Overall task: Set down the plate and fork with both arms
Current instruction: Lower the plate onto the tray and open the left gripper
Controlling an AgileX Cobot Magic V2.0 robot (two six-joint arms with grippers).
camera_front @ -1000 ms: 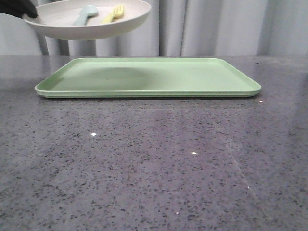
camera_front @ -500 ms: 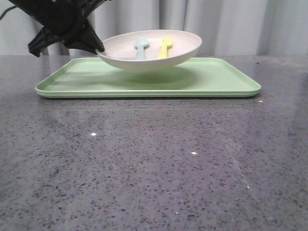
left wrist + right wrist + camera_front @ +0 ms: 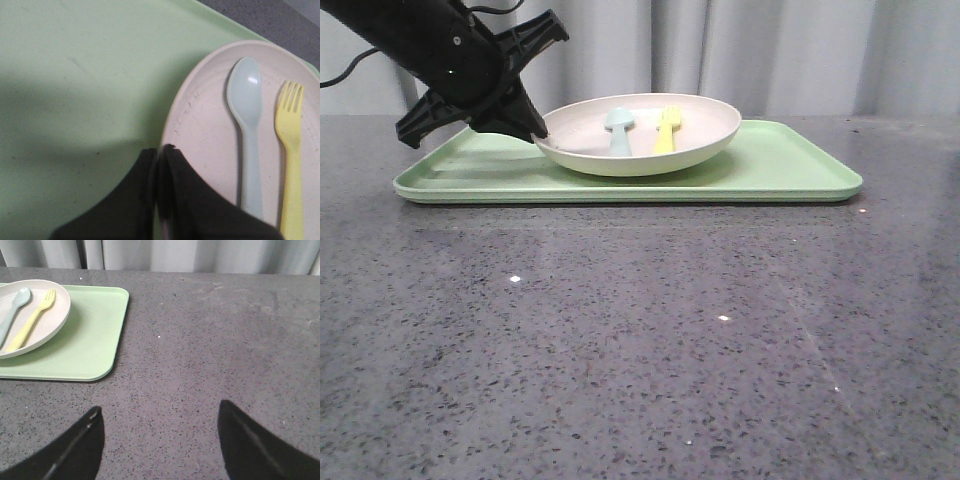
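Currently the left gripper's black fingers (image 3: 172, 165) are pinching the shallow cream-pink round plate (image 3: 640, 135) by its rim, seemingly steadying it on the flat light-green tray (image 3: 790, 165); right fingers (image 3: 240, 440) are hanging spread, empty.

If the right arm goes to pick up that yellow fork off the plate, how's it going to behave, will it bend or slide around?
The fork looks like slim molded plastic, so it is probably light and fairly stiff. It lies loose on the plate, beside the blue spoon, so a nudge would likely make it skid. Lying flat and low, it may be awkward to pinch.
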